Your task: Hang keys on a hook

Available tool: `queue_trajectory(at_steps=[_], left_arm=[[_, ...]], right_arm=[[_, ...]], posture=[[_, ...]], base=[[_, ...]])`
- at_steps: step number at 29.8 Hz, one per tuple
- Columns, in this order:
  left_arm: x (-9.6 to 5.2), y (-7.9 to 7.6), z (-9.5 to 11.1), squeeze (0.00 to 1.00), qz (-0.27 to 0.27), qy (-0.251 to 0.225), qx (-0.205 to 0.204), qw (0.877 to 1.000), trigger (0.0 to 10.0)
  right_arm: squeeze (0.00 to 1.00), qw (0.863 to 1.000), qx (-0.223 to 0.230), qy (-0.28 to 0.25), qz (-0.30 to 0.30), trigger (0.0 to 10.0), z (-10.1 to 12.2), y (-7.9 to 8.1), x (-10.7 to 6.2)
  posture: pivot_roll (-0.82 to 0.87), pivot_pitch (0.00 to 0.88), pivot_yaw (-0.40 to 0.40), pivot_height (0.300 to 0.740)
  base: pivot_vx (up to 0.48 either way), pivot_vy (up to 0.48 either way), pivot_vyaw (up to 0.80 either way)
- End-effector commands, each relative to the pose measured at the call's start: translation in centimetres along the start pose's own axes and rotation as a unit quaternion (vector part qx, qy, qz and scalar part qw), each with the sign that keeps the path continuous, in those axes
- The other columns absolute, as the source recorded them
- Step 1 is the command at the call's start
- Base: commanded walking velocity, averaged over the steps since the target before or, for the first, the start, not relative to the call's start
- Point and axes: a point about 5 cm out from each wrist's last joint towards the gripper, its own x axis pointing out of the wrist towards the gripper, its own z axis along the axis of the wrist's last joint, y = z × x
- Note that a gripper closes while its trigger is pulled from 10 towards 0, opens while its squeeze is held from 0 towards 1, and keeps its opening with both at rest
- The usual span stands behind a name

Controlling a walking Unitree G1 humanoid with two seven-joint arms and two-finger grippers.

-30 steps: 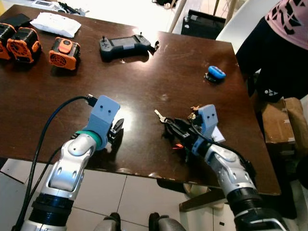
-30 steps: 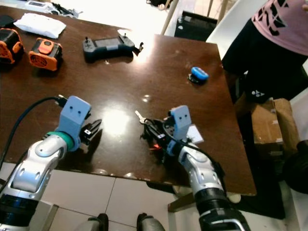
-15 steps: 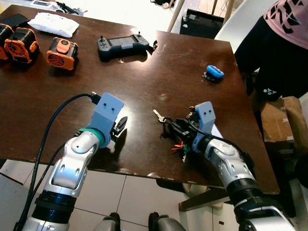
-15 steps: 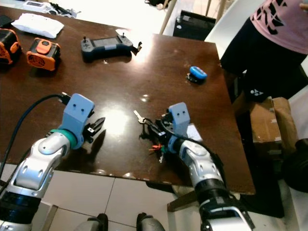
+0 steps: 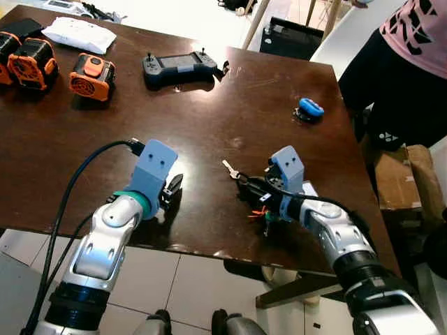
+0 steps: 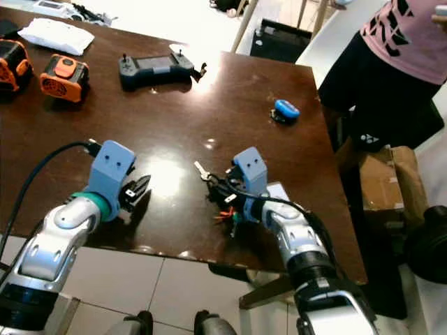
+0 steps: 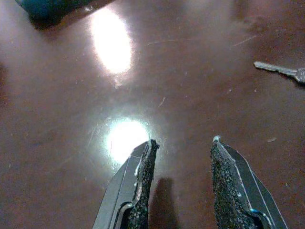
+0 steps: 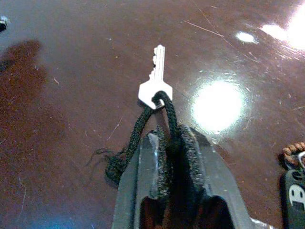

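**Right end effector pinches the key cord**

Right end effector point(image 8: 169, 143) has its two black fingers squeezed tight on the black cord point(image 8: 143, 121) of the keys point(image 5: 231, 168). The cord loops through the hole of a silver key that lies flat on the surface just past the fingertips. More of the bunch, with small orange and green bits, sits under the end effector near the front edge. Left end effector point(image 7: 181, 152) hovers low over bare wood, well apart from the keys, with its fingers spread open and nothing between them.

The brown surface point(image 5: 63, 139) is big and shiny. A person in a pink shirt point(image 5: 419, 35) stands at its far right corner. A black game controller point(image 5: 180, 68) lies at the back. Orange and black boxes point(image 5: 91, 75) sit at the back left beside a white packet point(image 5: 79, 33). A small blue thing point(image 5: 311, 107) lies near the right edge.
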Motion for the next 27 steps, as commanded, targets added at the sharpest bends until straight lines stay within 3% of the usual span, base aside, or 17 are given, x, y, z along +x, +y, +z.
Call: queue_trajectory(at_steps=[1, 6, 9, 10, 11, 12, 14, 15, 16, 18, 20, 21, 22, 24, 27], left_arm=[[-0.1, -0.6, -0.3, 0.00, -0.009, 0.006, -0.006, 1.000, 10.0], [0.0, -0.6, -0.2, 0.00, -0.011, 0.006, -0.005, 1.000, 10.0], [0.2, -0.6, -0.1, 0.00, -0.014, 0.007, -0.003, 1.000, 10.0], [0.2, -0.6, -0.1, 0.00, -0.014, 0.007, -0.003, 1.000, 10.0], [0.2, -0.6, 0.0, 0.00, -0.015, 0.007, -0.002, 1.000, 10.0], [0.2, -0.6, 0.0, 0.00, -0.015, 0.007, -0.002, 1.000, 10.0], [0.4, -0.8, 0.0, 0.00, -0.014, 0.006, -0.003, 1.000, 10.0], [0.4, -0.8, 0.0, 0.00, -0.014, 0.006, -0.003, 1.000, 10.0], [0.4, -0.8, 0.0, 0.00, -0.014, 0.006, -0.004, 1.000, 10.0], [0.4, -0.8, 0.0, 0.00, -0.014, 0.006, -0.004, 1.000, 10.0], [0.4, -1.1, -0.1, 0.00, -0.009, 0.006, -0.009, 1.000, 10.0], [0.4, -1.3, -0.2, 0.00, -0.008, 0.007, -0.011, 1.000, 10.0], [0.4, -1.3, -0.2, 0.00, -0.008, 0.007, -0.011, 1.000, 10.0], [0.3, -1.5, -0.4, 0.00, -0.005, 0.008, -0.014, 1.000, 10.0], [0.4, -1.5, -0.5, 0.00, -0.002, 0.009, -0.017, 1.000, 10.0]], right_arm=[[0.00, 0.992, 0.068, 0.107, -0.025, 0.0, -5.9, 0.3, -1.3], [0.00, 0.990, 0.100, 0.088, -0.033, 0.0, -5.7, 0.4, -1.1], [0.00, 0.981, 0.195, -0.008, -0.011, 0.0, -2.8, 0.6, -0.1], [0.00, 0.981, 0.195, -0.008, -0.011, 0.0, -2.8, 0.6, -0.1], [0.00, 0.973, 0.221, -0.066, 0.008, 0.0, -0.9, 0.6, 0.1], [0.00, 0.973, 0.221, -0.066, 0.008, 0.0, -0.9, 0.6, 0.1], [0.00, 0.942, 0.235, -0.232, 0.053, 0.0, 5.2, 0.6, -0.6], [0.00, 0.942, 0.235, -0.232, 0.053, 0.0, 5.2, 0.6, -0.6], [0.00, 0.920, 0.230, -0.310, 0.070, 0.0, 8.0, 0.6, -1.5], [0.00, 0.920, 0.230, -0.310, 0.070, 0.0, 8.0, 0.6, -1.5], [0.00, 0.882, 0.198, -0.424, 0.059, 0.0, 12.6, 0.6, -4.0], [0.00, 0.870, 0.187, -0.454, 0.044, 0.0, 13.7, 0.6, -4.9], [0.00, 0.870, 0.187, -0.454, 0.044, 0.0, 13.7, 0.6, -4.9], [0.00, 0.853, 0.187, -0.487, 0.023, 10.0, 14.9, 0.8, -6.3], [0.00, 0.842, 0.189, -0.505, 0.014, 10.0, 15.3, 0.9, -7.4]], posture=[[-0.09, 0.185, -0.085, 0.740], [-0.10, 0.186, -0.068, 0.740], [-0.10, 0.184, -0.055, 0.740], [-0.10, 0.184, -0.055, 0.740], [-0.10, 0.183, -0.050, 0.740], [-0.10, 0.183, -0.050, 0.740], [-0.10, 0.179, -0.047, 0.740], [-0.10, 0.179, -0.047, 0.740], [-0.11, 0.178, -0.047, 0.740], [-0.11, 0.178, -0.047, 0.740], [-0.12, 0.174, -0.052, 0.740], [-0.12, 0.173, -0.053, 0.740], [-0.12, 0.173, -0.053, 0.740], [-0.12, 0.171, -0.059, 0.740], [-0.13, 0.170, -0.059, 0.740]], base=[[0.000, 0.000, 0.00], [0.000, 0.000, 0.00], [0.000, 0.000, 0.00], [0.000, 0.000, 0.00], [0.000, 0.000, 0.00], [0.000, 0.000, 0.00], [0.000, 0.000, 0.00], [0.000, 0.000, 0.00], [0.000, 0.000, 0.00], [0.000, 0.000, 0.00], [0.000, 0.000, 0.00], [0.000, 0.000, 0.00], [0.000, 0.000, 0.00], [0.000, 0.000, 0.00], [0.000, 0.000, 0.00]])
